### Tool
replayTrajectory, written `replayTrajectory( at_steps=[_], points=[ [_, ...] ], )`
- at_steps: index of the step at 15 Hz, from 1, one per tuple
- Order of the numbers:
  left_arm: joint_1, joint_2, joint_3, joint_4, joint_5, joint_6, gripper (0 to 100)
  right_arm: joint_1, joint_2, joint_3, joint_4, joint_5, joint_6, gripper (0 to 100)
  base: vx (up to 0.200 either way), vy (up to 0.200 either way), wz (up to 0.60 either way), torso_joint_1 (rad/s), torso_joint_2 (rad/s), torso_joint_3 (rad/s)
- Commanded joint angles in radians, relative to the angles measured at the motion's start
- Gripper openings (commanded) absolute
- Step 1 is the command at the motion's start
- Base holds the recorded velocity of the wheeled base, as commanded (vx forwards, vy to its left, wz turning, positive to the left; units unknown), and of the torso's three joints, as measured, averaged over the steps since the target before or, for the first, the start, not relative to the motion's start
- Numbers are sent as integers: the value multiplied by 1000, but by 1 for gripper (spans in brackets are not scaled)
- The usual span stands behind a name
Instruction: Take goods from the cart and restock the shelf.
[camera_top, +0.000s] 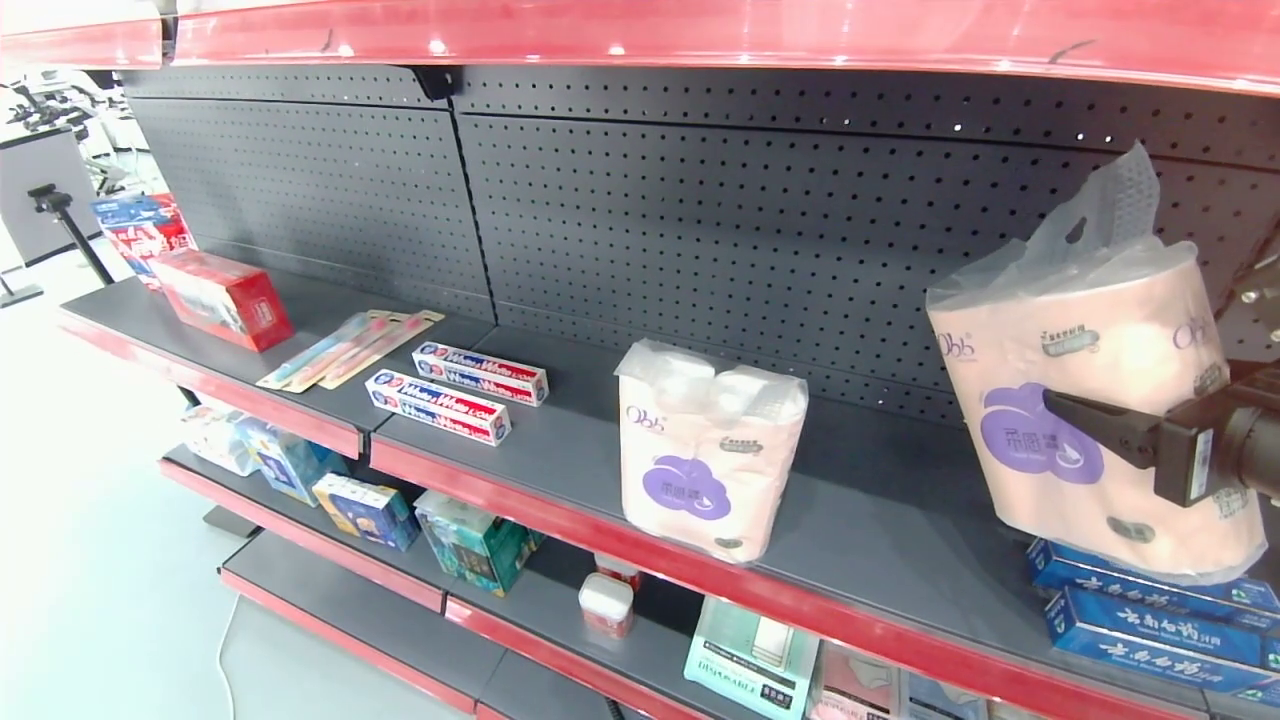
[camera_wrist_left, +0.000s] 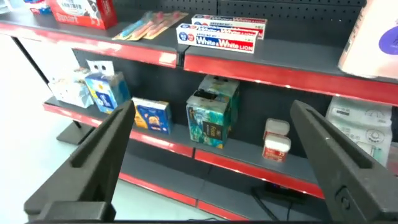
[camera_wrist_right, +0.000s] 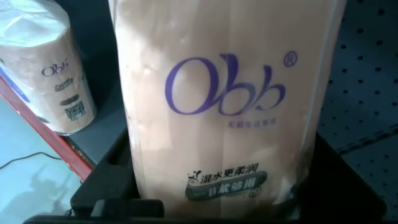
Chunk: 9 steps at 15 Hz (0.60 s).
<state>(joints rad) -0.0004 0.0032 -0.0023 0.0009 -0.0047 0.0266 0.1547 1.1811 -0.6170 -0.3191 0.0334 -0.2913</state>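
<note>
A pink tissue-roll pack (camera_top: 1090, 370) in clear plastic hangs at the right end of the middle shelf (camera_top: 880, 520), just over the blue boxes (camera_top: 1150, 610). My right gripper (camera_top: 1110, 430) is shut on it, one dark finger across its front. In the right wrist view the same pack (camera_wrist_right: 230, 106) sits between the jaws. A second, matching pack (camera_top: 710, 450) stands upright mid-shelf, also seen as the pack (camera_wrist_right: 50, 68) off to the side. My left gripper (camera_wrist_left: 212, 109) is open and holds nothing, facing the lower shelf (camera_wrist_left: 249, 165).
Two white toothpaste boxes (camera_top: 455, 390), toothbrush packs (camera_top: 345, 348) and a red box (camera_top: 222, 298) lie further left on the middle shelf. The lower shelf holds a green box (camera_wrist_left: 211, 118), a blue box (camera_wrist_left: 152, 116) and a small red-and-white jar (camera_wrist_left: 277, 140). A perforated back panel (camera_top: 700, 200) closes the rear.
</note>
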Motion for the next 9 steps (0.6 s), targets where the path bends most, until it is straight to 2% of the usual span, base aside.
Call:
replayTrajectory(
  at_steps=[1,5,9],
  points=[
    [0,-3,2,-1,2,-28,100,0,0,10,0,2,-2,0,0,0,0,0,0,0],
    [0,-3,2,-1,2,-25,100,0,51,-24,-9,2,-2,0,0,0,0,0,0,0],
    [0,-3,2,-1,2,-25,100,-18,186,-30,-115,0,-5,0,0,0,0,0,0,0]
  ],
)
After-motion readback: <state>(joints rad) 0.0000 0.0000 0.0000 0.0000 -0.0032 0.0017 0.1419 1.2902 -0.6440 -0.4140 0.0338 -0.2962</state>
